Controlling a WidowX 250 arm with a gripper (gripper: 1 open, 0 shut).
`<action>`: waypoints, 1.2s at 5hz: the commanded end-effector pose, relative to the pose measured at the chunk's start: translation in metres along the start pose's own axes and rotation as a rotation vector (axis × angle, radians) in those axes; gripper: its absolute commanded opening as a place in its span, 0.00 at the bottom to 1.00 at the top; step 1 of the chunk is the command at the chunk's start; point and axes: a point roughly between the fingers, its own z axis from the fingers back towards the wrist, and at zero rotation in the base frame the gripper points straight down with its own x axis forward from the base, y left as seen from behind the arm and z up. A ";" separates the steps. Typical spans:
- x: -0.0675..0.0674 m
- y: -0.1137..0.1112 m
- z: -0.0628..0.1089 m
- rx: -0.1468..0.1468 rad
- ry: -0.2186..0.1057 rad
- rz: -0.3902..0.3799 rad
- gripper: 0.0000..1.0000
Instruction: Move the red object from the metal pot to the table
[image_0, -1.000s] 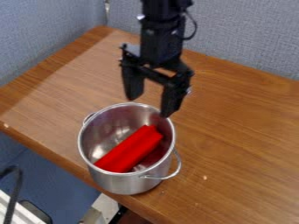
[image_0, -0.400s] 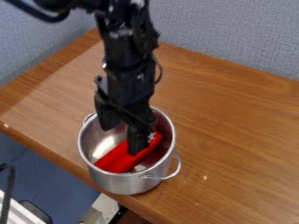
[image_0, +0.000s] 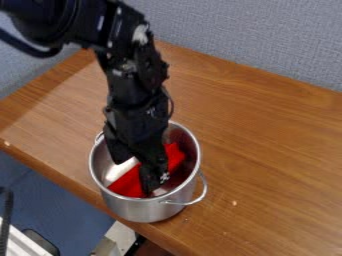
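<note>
So the pincer (image_0: 139, 168) just dropped into the metal pot (image_0: 187, 196), spread wide over the red object (image_0: 175, 159), grab's next.

Hidden and cut-off parts
Claw (image_0: 139, 168) tips sunk inside metal pot (image_0: 183, 203), covering much of red object (image_0: 177, 156); contact unclear. Desk (image_0: 254, 120) cut at right edge.

The shiny round stainless-steel pot (image_0: 150, 190) stands on the brown wood-grain tabletop (image_0: 254, 110), near its front edge. The bright red elongated block (image_0: 171, 158) lies inside the pot.
</note>
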 end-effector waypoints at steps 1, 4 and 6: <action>0.002 0.005 -0.005 0.024 -0.026 0.010 1.00; 0.004 0.006 0.009 0.063 -0.052 0.026 1.00; 0.012 0.005 -0.005 0.054 -0.036 0.021 1.00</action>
